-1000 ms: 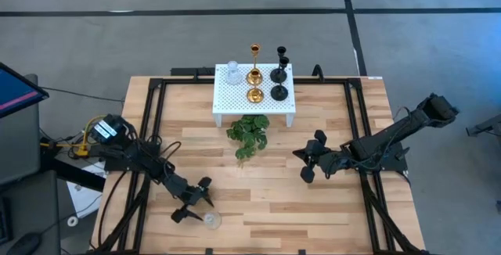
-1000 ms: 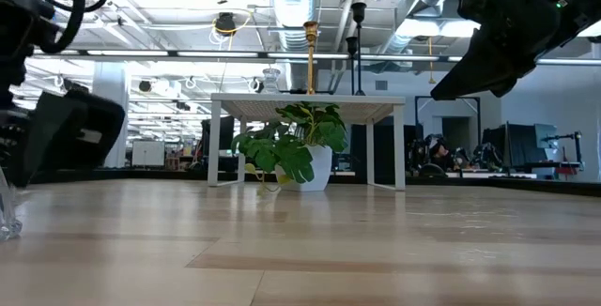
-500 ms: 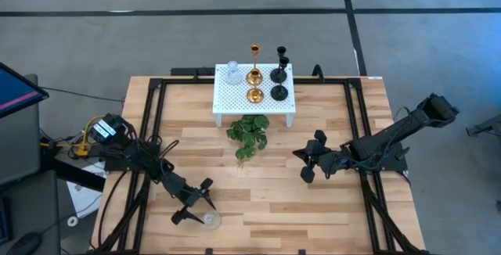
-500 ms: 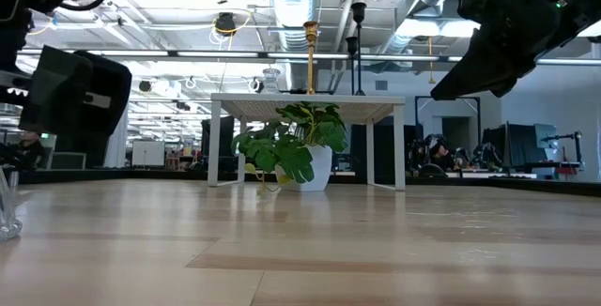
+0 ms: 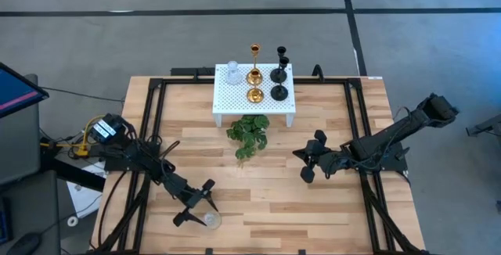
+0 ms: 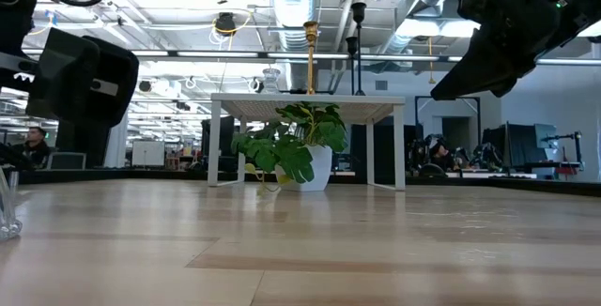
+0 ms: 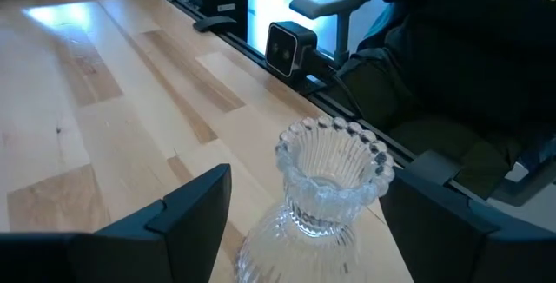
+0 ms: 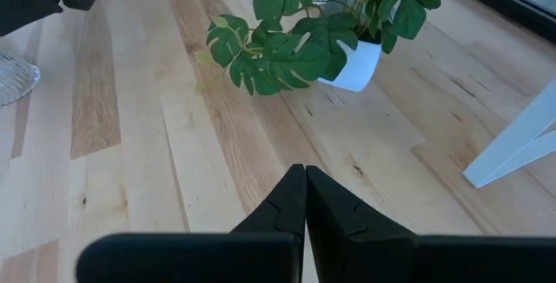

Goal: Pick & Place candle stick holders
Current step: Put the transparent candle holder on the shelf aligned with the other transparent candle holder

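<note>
A clear glass candle stick holder point(image 7: 323, 198) stands upright on its base on the table near the front edge point(image 5: 211, 221); it also shows at the low view's left edge point(image 6: 7, 205). My left gripper point(image 5: 201, 207) is open and is beside it point(image 6: 84, 76), pointing nearly level toward it; its fingers point(image 7: 193, 207) stand on either side of the holder's beaded rim, apart from it. Another clear holder point(image 5: 232, 73), two gold ones point(image 5: 254, 75) and two black ones point(image 5: 279, 91) stand on the white perforated stand point(image 5: 235, 98). My right gripper point(image 8: 304, 177) is shut and empty, above the table right of the plant point(image 5: 299, 155).
A green leafy plant point(image 5: 248, 134) in a white pot point(image 8: 352, 66) stands in front of the stand, mid-table. Black frame rails point(image 5: 149, 122) run along the table's left and right sides. Bare wood lies between the two grippers. A person sits beyond the table's near edge point(image 7: 452, 66).
My left gripper has risen and shifted a little beside the glass holder, still open. The holder has stayed standing where it was on the table.
</note>
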`<state>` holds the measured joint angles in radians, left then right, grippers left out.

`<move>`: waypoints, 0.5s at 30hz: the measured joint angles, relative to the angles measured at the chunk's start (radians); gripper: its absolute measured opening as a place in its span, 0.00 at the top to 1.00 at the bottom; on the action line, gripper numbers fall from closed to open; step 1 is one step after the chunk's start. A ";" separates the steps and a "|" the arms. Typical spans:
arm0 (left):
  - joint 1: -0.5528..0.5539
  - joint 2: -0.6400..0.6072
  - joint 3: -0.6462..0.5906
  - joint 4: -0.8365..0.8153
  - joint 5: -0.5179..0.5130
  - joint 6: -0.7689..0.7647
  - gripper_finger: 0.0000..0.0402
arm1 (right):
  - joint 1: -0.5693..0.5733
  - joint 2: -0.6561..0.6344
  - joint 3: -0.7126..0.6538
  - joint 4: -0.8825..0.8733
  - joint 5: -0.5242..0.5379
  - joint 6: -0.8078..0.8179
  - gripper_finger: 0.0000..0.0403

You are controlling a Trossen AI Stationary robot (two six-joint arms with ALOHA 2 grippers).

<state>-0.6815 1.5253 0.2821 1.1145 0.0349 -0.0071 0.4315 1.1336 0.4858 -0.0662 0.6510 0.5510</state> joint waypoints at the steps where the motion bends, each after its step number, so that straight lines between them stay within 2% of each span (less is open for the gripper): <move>1: 0.000 0.000 0.000 0.000 0.000 0.000 0.29 | 0.000 0.000 0.000 0.000 0.000 0.000 1.00; 7: 0.000 0.002 0.000 0.001 0.000 -0.007 0.29 | 0.000 0.000 0.000 0.000 0.000 0.000 1.00; 15: 0.000 0.081 0.038 0.008 -0.002 -0.006 0.29 | 0.000 0.000 0.000 0.000 0.000 0.000 1.00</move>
<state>-0.6811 1.6067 0.3203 1.1220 0.0334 -0.0126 0.4316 1.1336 0.4858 -0.0661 0.6510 0.5510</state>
